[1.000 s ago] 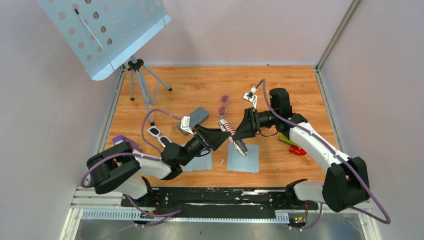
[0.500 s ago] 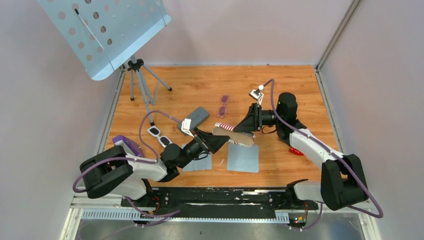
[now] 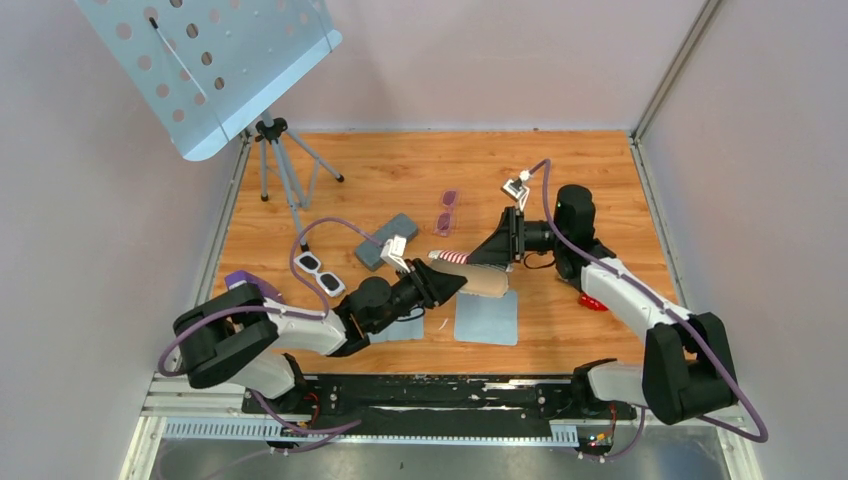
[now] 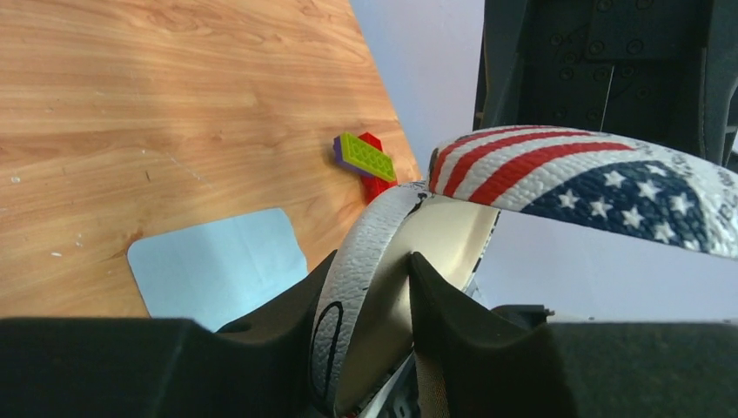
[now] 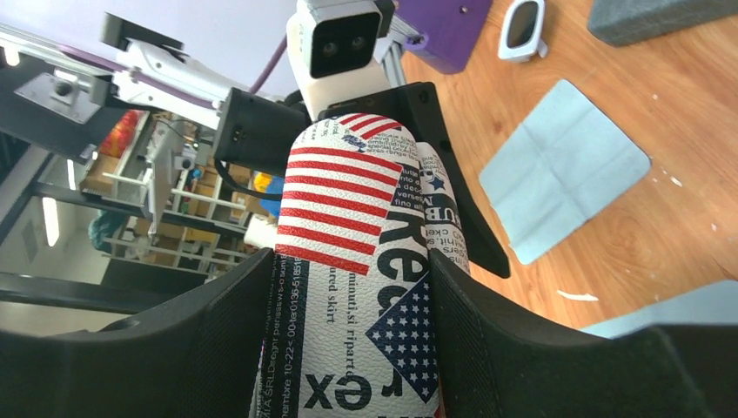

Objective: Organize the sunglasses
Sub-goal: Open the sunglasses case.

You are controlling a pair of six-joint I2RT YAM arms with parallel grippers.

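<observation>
- Pale pink walls close in a wood-grain table (image 3: 400, 170). Both arms meet above its middle on a single object.
- The oblong glasses case covered in stars, stripes and newsprint lettering (image 5: 348, 226) is held clear of the table. It is hinged open, and its tan lining shows in the top view. It is probably held open like this so a pair of glasses can be laid inside.
- The right gripper (image 5: 348, 261) has its jaws spread wide around the body of the case, pressing on both long sides. This looks like the anchoring hold.
- The left gripper (image 4: 372, 261) has its jaws drawn narrow, pinching the thin rim of the white shell with the tan lining. That grip suits pulling one half away from the other.
- The small sunglasses with purple-pink lenses and a thin purple frame (image 3: 447, 212) lie on the table just beyond the case, on its far side. They are right of a plain grey oblong case (image 3: 386, 241), and neither gripper touches them.
- The left arm stretches low from the near left corner, its forearm running diagonally toward the centre.
- The right arm reaches far along the right side, then bends back so its wrist points left at the case.
- A light blue square cloth (image 3: 486, 317) lies flat on the table, on the near side below the held case.
</observation>
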